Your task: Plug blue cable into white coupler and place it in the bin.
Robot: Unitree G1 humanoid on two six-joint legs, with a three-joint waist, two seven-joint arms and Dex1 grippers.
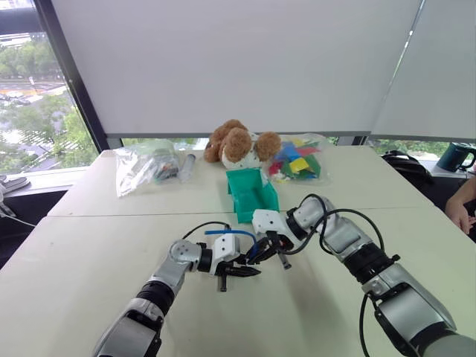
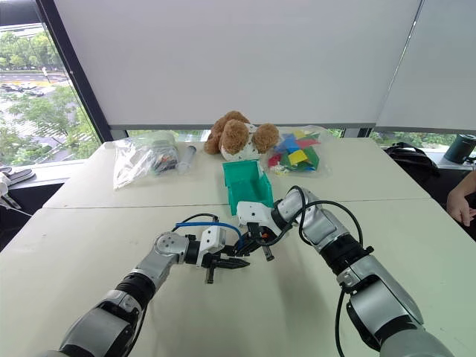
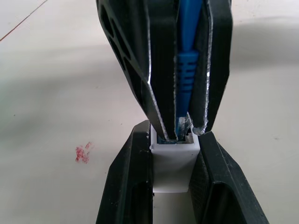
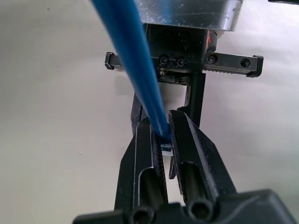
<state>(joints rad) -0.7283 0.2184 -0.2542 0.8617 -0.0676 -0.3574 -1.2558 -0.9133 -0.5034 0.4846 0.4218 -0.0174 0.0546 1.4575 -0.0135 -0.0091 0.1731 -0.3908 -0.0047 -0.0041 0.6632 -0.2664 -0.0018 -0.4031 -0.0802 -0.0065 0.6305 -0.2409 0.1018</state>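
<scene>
My left gripper hovers over the table's middle, shut on the white coupler, a small boxy piece between its two fingers. My right gripper meets it tip to tip from the right and is shut on the blue cable just behind its clear plug. The plug's tip sits at the coupler's open mouth; I cannot tell how deep it goes. The cable's loose length arcs back over the left gripper's housing. The teal bin stands just beyond both grippers, its inside in view and looking empty.
Behind the bin lie a brown plush dog, a clear bag of coloured blocks and another clear bag at back left. A dark mug and a person's hand are at the right edge. Open tabletop surrounds the grippers.
</scene>
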